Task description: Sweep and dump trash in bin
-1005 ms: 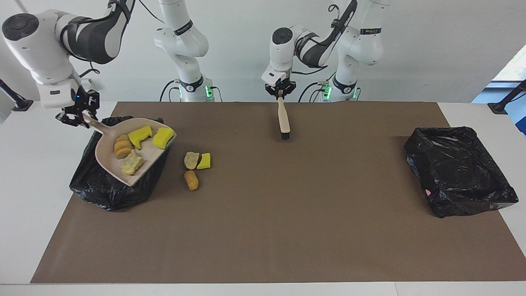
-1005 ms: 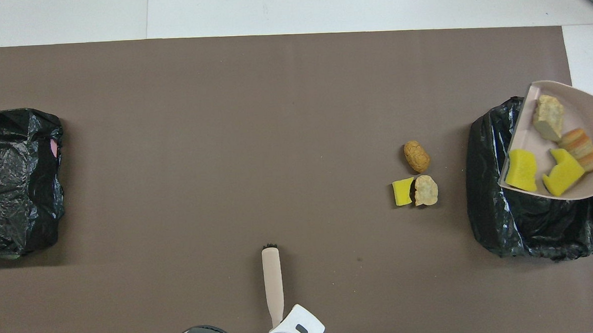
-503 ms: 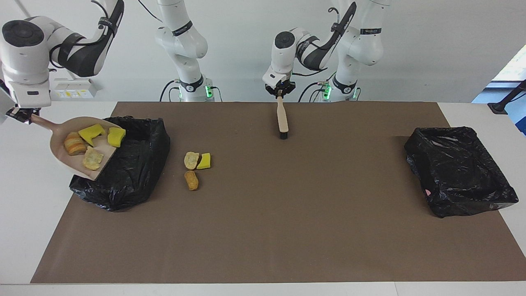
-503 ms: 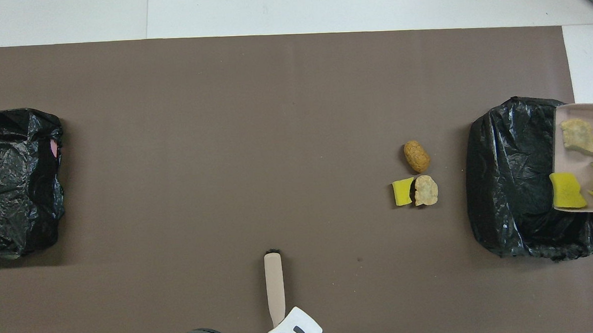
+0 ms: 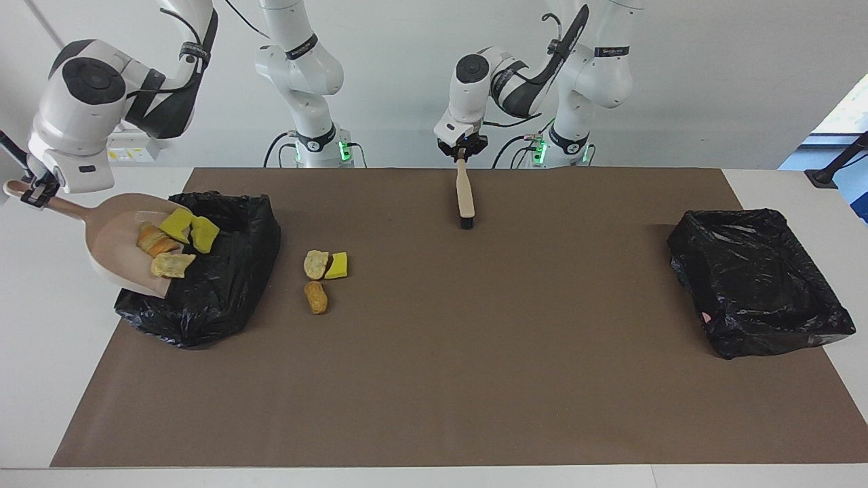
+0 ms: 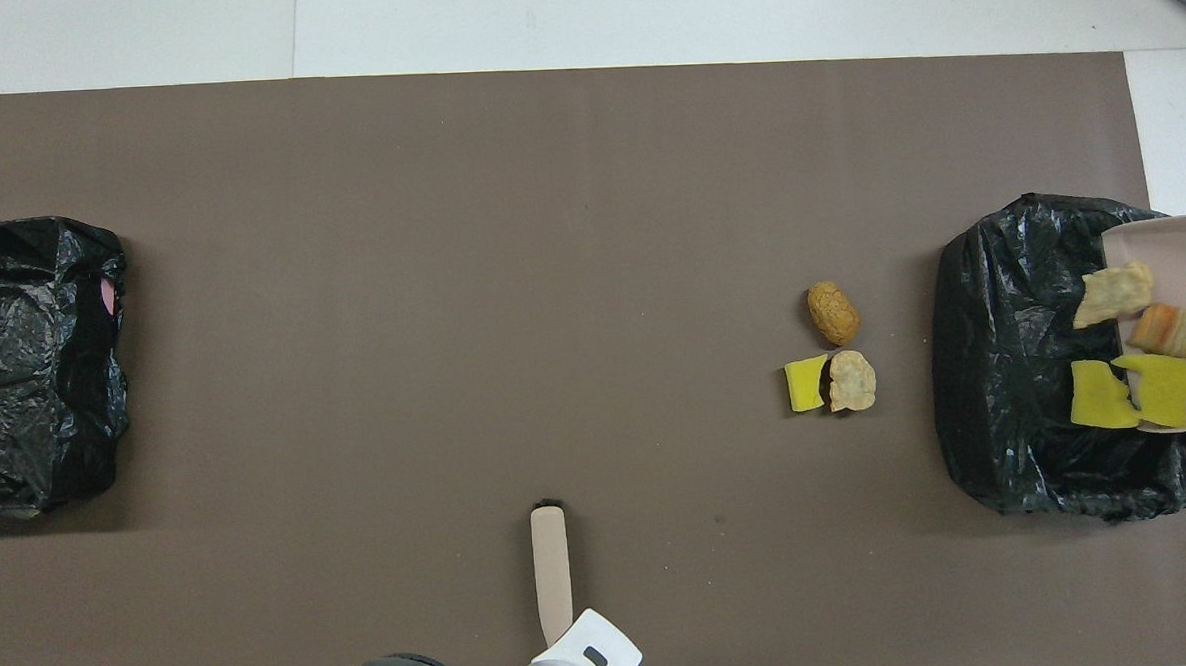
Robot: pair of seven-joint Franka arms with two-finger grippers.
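Right pincer (image 5: 34, 193) clamped, raised, left pincer (image 5: 462, 150) gripping, low

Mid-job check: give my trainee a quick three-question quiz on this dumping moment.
1. True or false: the dustpan is tilted over the bin at the right arm's end.
2. How many trash bits lie on the mat?
3. What does the left hand hold: A) brush B) dustpan C) nothing?

Key: 1 true; 2 three, near; 3 A.
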